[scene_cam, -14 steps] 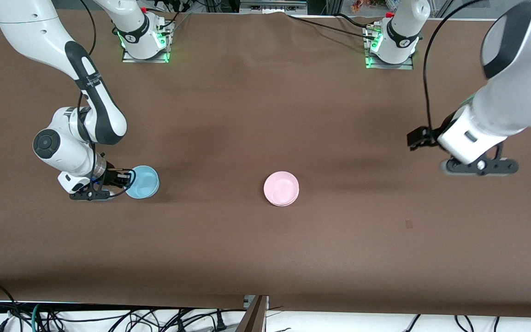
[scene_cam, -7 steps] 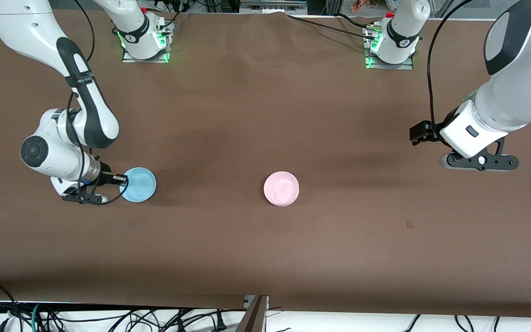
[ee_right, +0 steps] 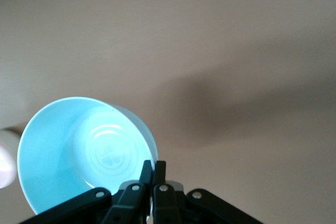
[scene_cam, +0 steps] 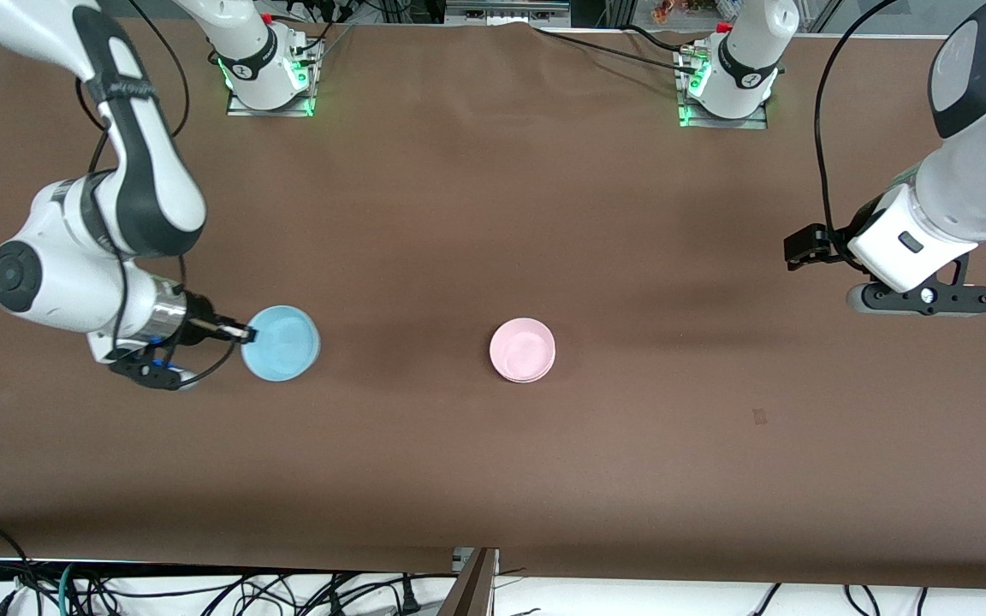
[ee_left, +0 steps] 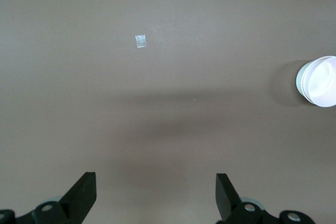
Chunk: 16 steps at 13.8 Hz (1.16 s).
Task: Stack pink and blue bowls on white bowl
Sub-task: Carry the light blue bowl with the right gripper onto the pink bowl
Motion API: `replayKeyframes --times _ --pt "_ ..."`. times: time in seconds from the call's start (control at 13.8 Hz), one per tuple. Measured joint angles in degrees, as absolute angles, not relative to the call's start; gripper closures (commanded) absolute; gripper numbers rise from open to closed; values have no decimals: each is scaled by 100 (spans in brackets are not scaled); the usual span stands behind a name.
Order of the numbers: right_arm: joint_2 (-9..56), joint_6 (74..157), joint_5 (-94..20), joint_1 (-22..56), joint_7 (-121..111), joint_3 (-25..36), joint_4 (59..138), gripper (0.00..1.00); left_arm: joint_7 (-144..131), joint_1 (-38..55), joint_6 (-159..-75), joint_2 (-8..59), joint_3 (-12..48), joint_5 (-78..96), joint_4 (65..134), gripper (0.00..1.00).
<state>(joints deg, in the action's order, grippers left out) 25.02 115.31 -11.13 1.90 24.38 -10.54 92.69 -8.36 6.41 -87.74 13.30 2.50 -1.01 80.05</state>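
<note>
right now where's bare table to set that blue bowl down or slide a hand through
Bare brown table runs all along the front-camera edge and between the blue bowl, pinched at its rim by the right hand, and the pink bowl at the middle. The stretch between the pink bowl and the open left hand is bare too. Nowhere is crowded.

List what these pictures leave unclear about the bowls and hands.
White bowl: the pink bowl covers it in the front view; the left wrist view shows a washed-out sliver at the frame edge.
Blue bowl, in the right hand: front view cannot show whether it clears the table.
Small mark toward the left arm's end, where the open left hand waits: too small to identify.
</note>
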Motion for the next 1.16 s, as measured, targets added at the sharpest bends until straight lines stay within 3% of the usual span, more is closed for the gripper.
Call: replayKeyframes --times 0.29,0.44,0.8,1.16 --pt "2519 11690 -1115 531 3647 -1579 9156 100 -781 -205 -9227 591 604 229 8950 0" --pt "2633 12241 -1115 1043 4252 -1602 9155 100 -399 -530 -9327 434 723 209 9082 0" --pt "3283 13605 -664 2315 5788 -1588 9136 100 -121 -158 -9545 -111 880 -502 9564 0" --pt "4094 13912 473 2826 6754 -1511 8681 100 -75 -218 -9670 -217 600 -356 9834 0"
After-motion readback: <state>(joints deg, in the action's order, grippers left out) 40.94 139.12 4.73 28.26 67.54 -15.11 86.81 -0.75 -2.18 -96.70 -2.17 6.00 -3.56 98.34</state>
